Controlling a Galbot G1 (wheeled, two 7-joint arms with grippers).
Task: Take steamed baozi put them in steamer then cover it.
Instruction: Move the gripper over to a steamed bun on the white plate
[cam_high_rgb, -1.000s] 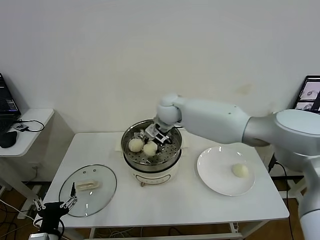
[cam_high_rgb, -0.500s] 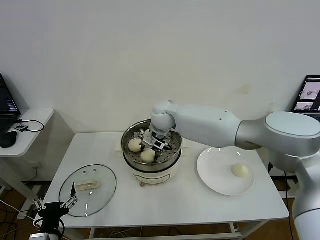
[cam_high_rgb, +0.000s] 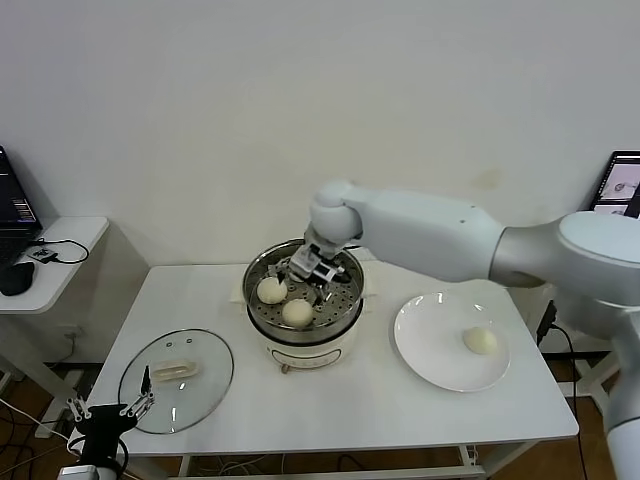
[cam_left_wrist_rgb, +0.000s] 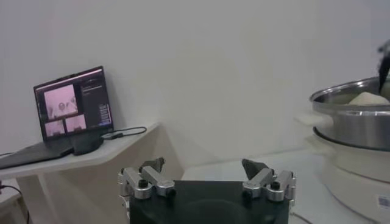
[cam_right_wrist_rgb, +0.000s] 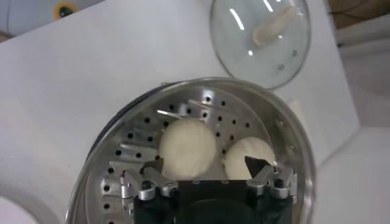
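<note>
The right hand (cam_high_rgb: 308, 272) is hovering wide open over the steamer (cam_high_rgb: 345, 300), two baozi (cam_high_rgb: 297, 312) inside; next comes fetching the plate's (cam_high_rgb: 430, 345) bun (cam_high_rgb: 481, 341). The left hand (cam_high_rgb: 108, 408) is idling open above the desk.

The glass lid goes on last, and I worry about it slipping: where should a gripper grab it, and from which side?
Probably by the pale handle, from straight above. The cover lies flat on the table, handle up, offering a raised bar that the fingers can straddle across its short width; the smooth glass dome and thin rim offer little grip. The left gripper hangs open near its front edge.
</note>
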